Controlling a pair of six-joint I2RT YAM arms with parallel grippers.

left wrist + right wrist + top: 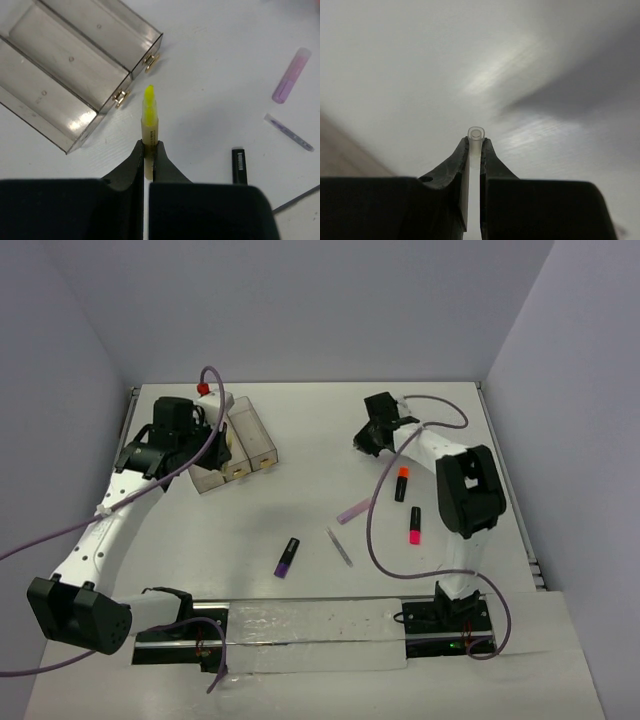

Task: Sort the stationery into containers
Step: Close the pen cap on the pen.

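Left wrist view: the left gripper [149,146] is clamped on a yellow marker [149,110], whose tip points at the labelled ends of the clear bins [146,48] just beyond. A lilac marker [291,76], a thin grey stick [289,131] and a purple marker [288,557] lie on the table [210,75] to its right. The right gripper [475,143] pinches a pale translucent stick [476,134], well apart from the bins. An orange marker [402,483] and a pink-red marker [413,526] lie beside that arm.

Left arm [97,530] and right arm [432,445]: white links, chunky black joints, black wedge-shaped fingers [132,165], and thin purple-grey cables [372,530] looping off each one.
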